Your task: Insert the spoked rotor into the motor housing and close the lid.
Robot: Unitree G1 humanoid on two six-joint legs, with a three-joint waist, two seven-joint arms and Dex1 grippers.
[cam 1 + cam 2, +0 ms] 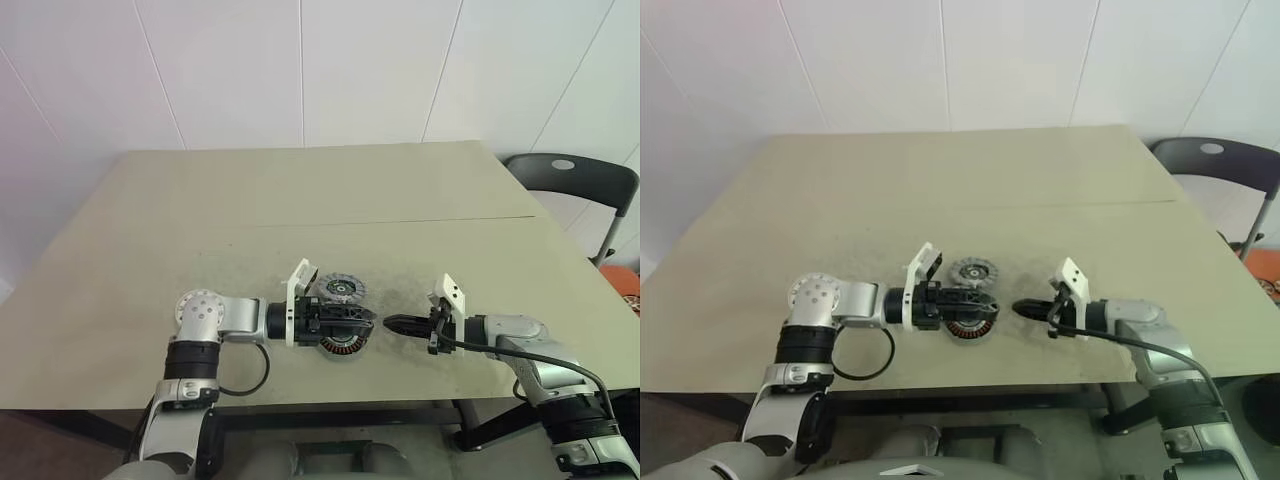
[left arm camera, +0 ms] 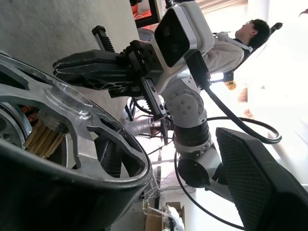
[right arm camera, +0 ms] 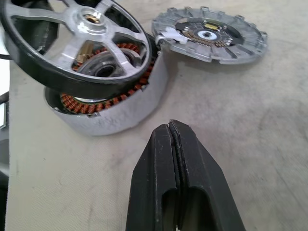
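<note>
Silver arms; black end effectors; white camera mounts; black cables

No text, label or number can be read — on any object — here.

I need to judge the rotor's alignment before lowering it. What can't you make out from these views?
- Left gripper grip on the rotor: its fingers are cut off by the right wrist view's edge; too small in the head views.
- Housing centre: partly covered by the tilted rotor, so alignment is unclear.
- Lid underside: faces the table.
- Right gripper is shut and empty.
</note>
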